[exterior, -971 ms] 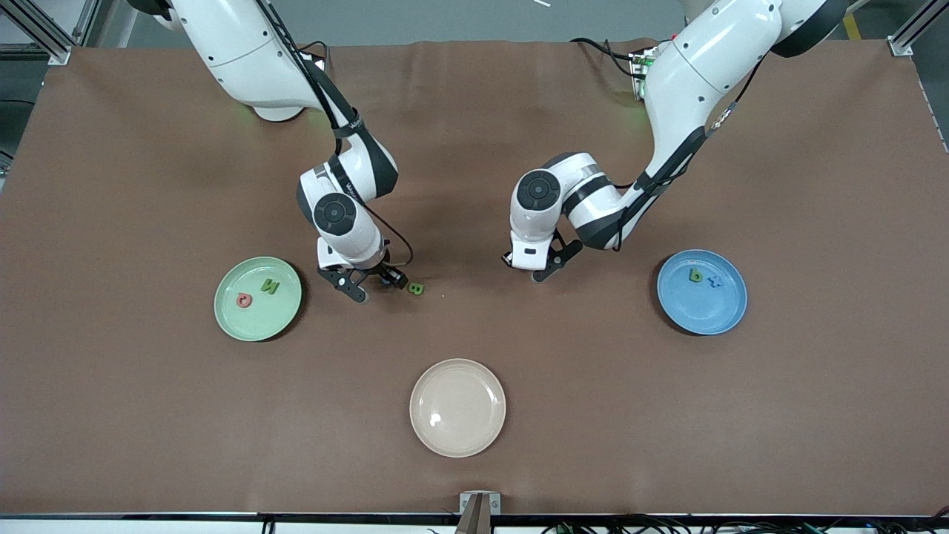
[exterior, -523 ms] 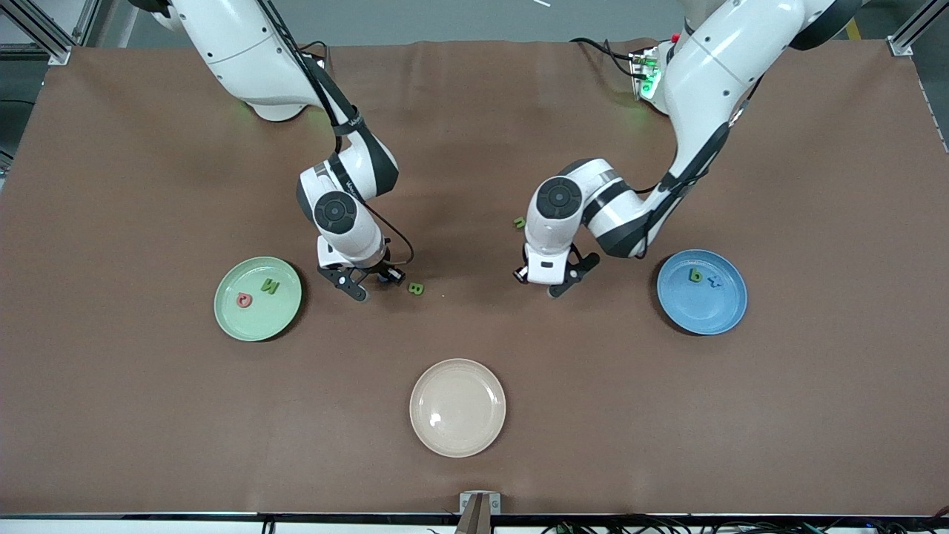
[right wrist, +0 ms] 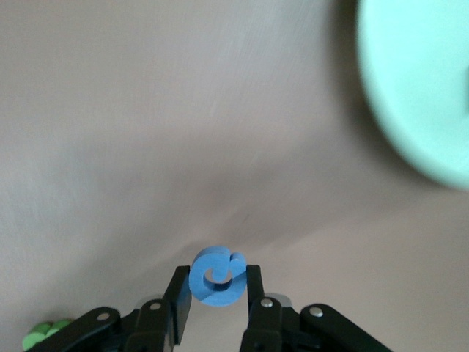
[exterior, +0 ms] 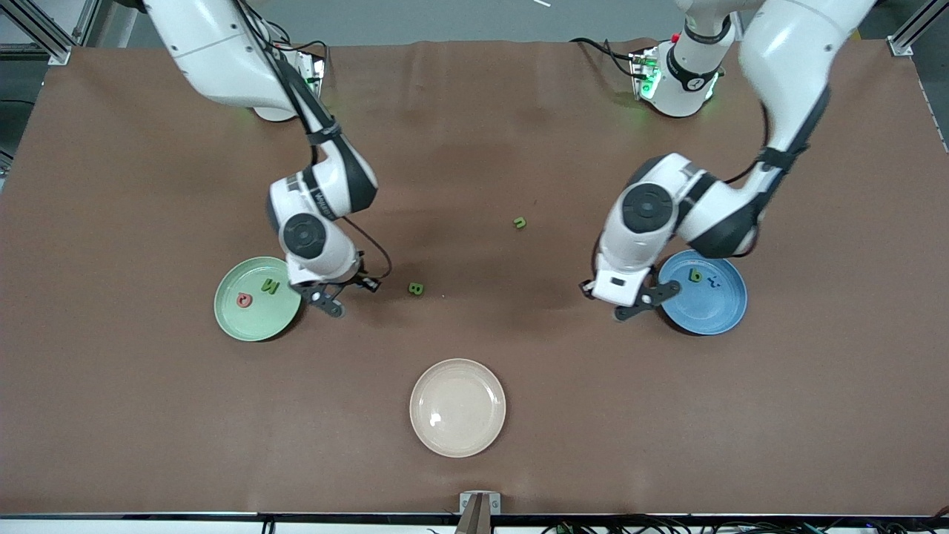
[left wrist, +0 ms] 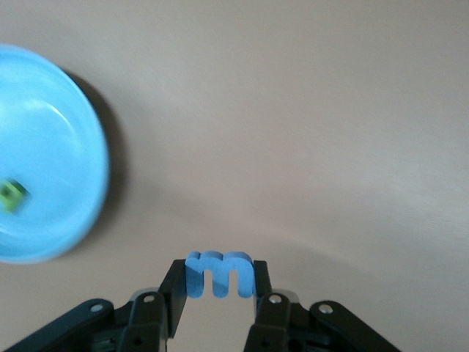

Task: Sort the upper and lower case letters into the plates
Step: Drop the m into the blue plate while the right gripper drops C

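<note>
My right gripper (exterior: 350, 291) is shut on a blue capital G (right wrist: 218, 277) and hangs over the table beside the mint green plate (exterior: 230, 315), which also shows in the right wrist view (right wrist: 418, 95). That plate holds a red letter (exterior: 244, 300) and a green letter (exterior: 270, 286). My left gripper (exterior: 612, 300) is shut on a blue small m (left wrist: 220, 270) over the table beside the blue plate (exterior: 712, 311), seen too in the left wrist view (left wrist: 51, 147). The blue plate holds a green b (exterior: 695, 275) and a small blue letter (exterior: 714, 281).
A green B (exterior: 416, 288) lies on the table between the two grippers, close to the right one. A green n (exterior: 520, 222) lies farther from the front camera, mid-table. A cream-beige plate (exterior: 457, 407) sits empty nearest the front camera.
The right gripper carried the blue G away from the green B toward the green plate. The left gripper swung with the blue m toward the blue plate, uncovering the green n.
</note>
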Robot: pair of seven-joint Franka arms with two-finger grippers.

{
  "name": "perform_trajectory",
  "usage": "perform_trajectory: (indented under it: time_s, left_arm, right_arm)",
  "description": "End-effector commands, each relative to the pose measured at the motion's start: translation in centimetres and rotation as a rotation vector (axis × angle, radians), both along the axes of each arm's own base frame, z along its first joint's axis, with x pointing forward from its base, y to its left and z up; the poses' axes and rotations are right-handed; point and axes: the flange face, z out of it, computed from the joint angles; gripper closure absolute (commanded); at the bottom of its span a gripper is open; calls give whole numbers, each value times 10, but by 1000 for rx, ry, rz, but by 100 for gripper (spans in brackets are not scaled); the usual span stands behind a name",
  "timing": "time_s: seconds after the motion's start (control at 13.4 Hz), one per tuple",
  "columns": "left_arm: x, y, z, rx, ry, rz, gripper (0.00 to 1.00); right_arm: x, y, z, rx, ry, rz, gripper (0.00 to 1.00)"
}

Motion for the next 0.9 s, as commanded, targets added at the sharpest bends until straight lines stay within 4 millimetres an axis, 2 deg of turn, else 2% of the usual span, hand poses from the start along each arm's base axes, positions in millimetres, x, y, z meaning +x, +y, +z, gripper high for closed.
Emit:
perform_trajectory:
  time_s: [0.0,0.15,0.3,0.37,0.67,0.82]
  left_arm:
    - [-1,63,9,-16,36,-87,79]
    - [1,115,-3,-20,77,-155,79]
    - [1,153,-12,-21,106,-260,79]
    - [2,166,-15,-26,116,-295,79]
    - [6,201,-29,-26,133,-392,79]
    - [9,222,-49,-7,140,-450,79]
  right_arm:
    - [21,-51,37,24,11,95,100]
    - [35,-104,44,35,6,164,100]
    - [40,-142,37,46,13,185,100]
    - [40,-155,32,50,17,189,100]
    - [35,-167,0,51,-11,181,100]
    - [32,-167,-12,51,-12,179,100]
